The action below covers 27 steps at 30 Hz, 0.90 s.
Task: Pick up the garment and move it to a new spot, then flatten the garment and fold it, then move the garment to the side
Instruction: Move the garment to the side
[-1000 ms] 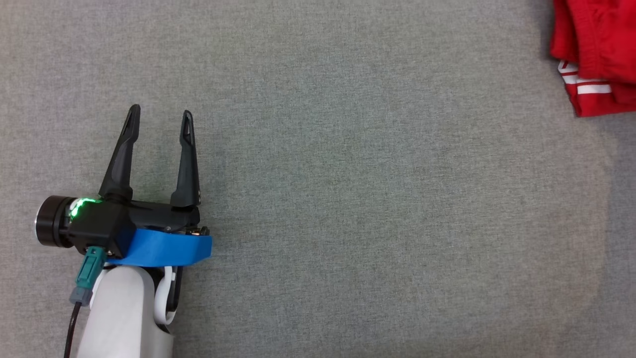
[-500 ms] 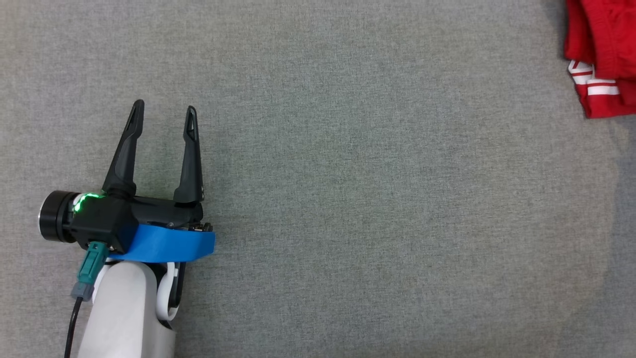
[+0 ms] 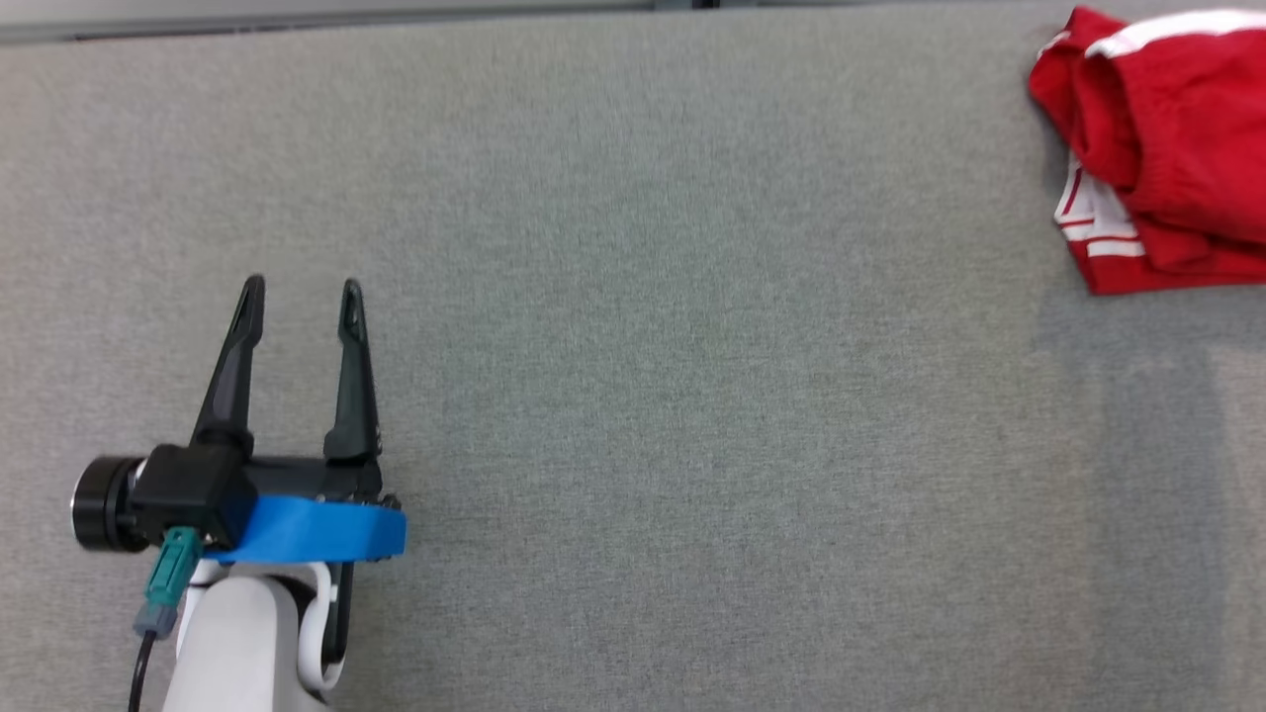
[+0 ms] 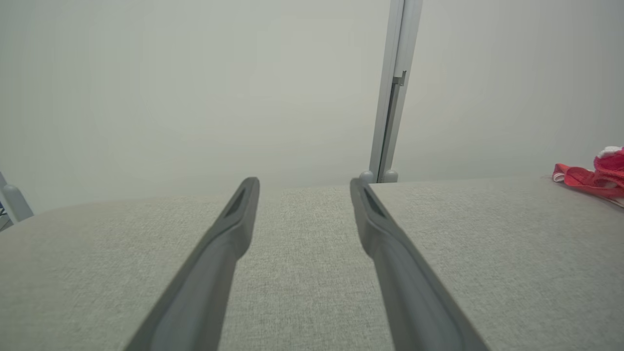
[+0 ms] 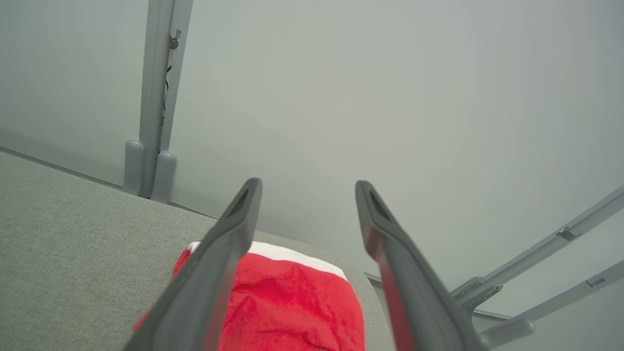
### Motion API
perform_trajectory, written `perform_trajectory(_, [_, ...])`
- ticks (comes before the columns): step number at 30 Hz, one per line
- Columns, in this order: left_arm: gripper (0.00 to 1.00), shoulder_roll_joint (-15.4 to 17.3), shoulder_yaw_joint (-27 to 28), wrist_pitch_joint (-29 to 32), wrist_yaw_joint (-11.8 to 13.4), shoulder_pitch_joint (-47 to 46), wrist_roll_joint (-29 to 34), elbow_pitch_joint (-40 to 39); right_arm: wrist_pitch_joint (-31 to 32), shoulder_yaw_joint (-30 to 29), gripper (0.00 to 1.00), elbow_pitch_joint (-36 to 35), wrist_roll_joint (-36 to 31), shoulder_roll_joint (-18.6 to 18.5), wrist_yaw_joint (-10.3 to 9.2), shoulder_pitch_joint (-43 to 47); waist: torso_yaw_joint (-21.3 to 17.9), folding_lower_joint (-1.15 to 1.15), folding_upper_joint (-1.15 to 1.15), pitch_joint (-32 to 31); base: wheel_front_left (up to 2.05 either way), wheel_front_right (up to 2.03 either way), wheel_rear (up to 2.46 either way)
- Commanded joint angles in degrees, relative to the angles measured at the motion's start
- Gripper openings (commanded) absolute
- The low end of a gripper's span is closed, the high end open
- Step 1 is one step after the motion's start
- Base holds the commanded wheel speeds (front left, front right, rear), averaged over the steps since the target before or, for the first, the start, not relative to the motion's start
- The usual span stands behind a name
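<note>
The garment [image 3: 1167, 148] is red with white stripes and lies folded at the far right of the grey table, near its back edge. In the right wrist view the garment [image 5: 292, 302] lies below and between the fingers of my right gripper [image 5: 304, 187], which is open and holds nothing. My left gripper [image 3: 297, 287] moves open and empty over the table at the lower left, far from the cloth. From the left wrist, the garment [image 4: 590, 175] is a small red shape at the far right, and the left gripper [image 4: 303, 184] has bare table between its fingers.
The grey fabric-covered table [image 3: 692, 396] spans the head view, its back edge [image 3: 396, 20] showing along the top. A pale wall with a vertical metal post [image 4: 392, 97] stands behind it. Slanted metal bars [image 5: 560, 258] run off the table's right end.
The head camera has tilted, so the table's back edge and more of the garment now show. The left gripper stays open.
</note>
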Motion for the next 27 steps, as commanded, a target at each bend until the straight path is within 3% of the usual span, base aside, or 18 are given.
perform_trajectory(1, [1.00, 0.1, 0.2, -0.1, 0.2, 0.8, -0.2, 0.2, -0.7, 0.2, 1.00, -0.3, 0.0, 0.7, -0.04, 1.0, -0.9, 0.01, 0.00, -1.4, 0.00, 0.00, 0.00])
perform_trajectory(8, [1.00, 0.0, 1.6, -0.1, 1.0, 5.3, 0.0, 0.5, -7.3, 2.2, 1.00, -2.4, 1.3, 7.1, -0.04, 7.6, -0.3, 0.01, 0.00, -7.4, 0.00, 0.00, 0.00])
perform_trajectory(16, [1.00, 0.0, 2.7, -0.1, 1.3, 9.5, 0.3, 1.0, -10.2, 3.9, 1.00, -5.6, 2.6, 14.4, -0.03, 17.4, 0.5, 0.01, 0.00, -12.9, 0.00, 0.00, 0.00])
perform_trajectory(27, [1.00, -0.1, 3.2, -0.1, 1.4, 12.6, 0.3, 1.8, -10.9, -0.4, 1.00, -13.4, 2.9, 21.9, -0.03, 31.4, 1.4, 0.01, 0.00, -16.9, 0.00, 0.00, 0.00])
